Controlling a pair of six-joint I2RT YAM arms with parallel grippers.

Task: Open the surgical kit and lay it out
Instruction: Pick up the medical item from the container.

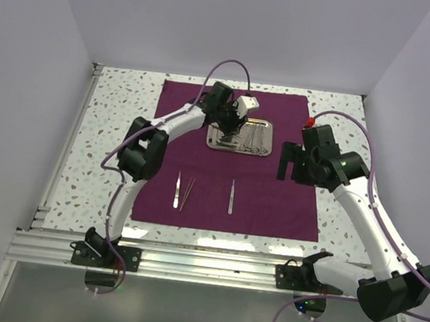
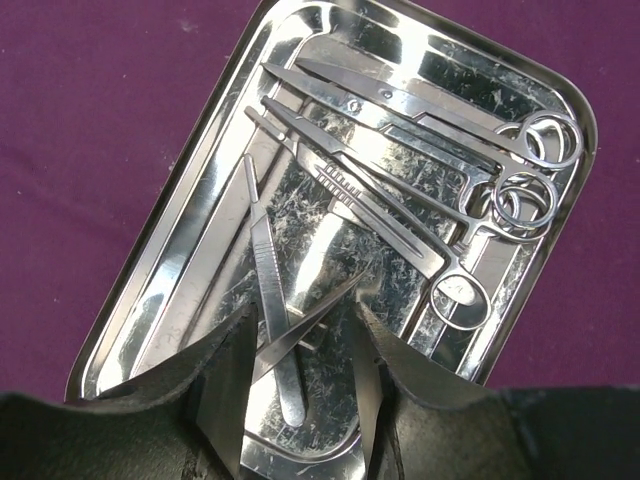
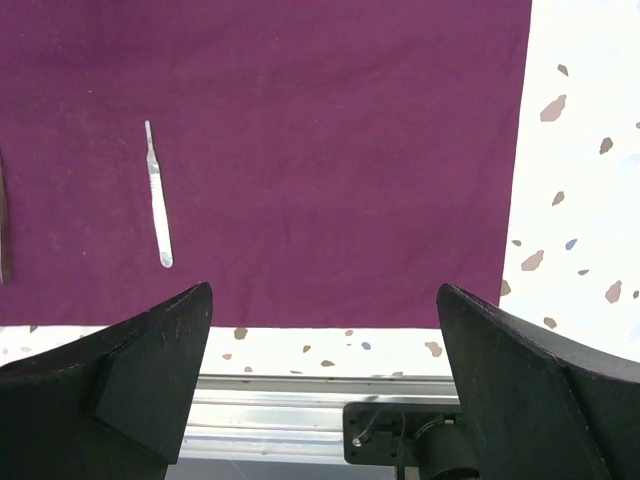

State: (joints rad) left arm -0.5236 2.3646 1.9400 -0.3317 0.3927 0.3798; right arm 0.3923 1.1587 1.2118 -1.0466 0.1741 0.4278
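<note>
The surgical kit's purple cloth lies spread flat on the table. On its far part sits the steel tray, and my left gripper hangs low over it. In the left wrist view the tray holds scissors, ring-handled forceps, a flat handle and thin tweezers. My left gripper straddles the ends of the handle and the tweezers, jaws apart with a gap either side. Three slim instruments lie in a row on the near cloth. My right gripper hovers wide open and empty.
The right wrist view shows the cloth, one laid-out instrument, the speckled tabletop and the aluminium rail at the near edge. White walls enclose the table on three sides.
</note>
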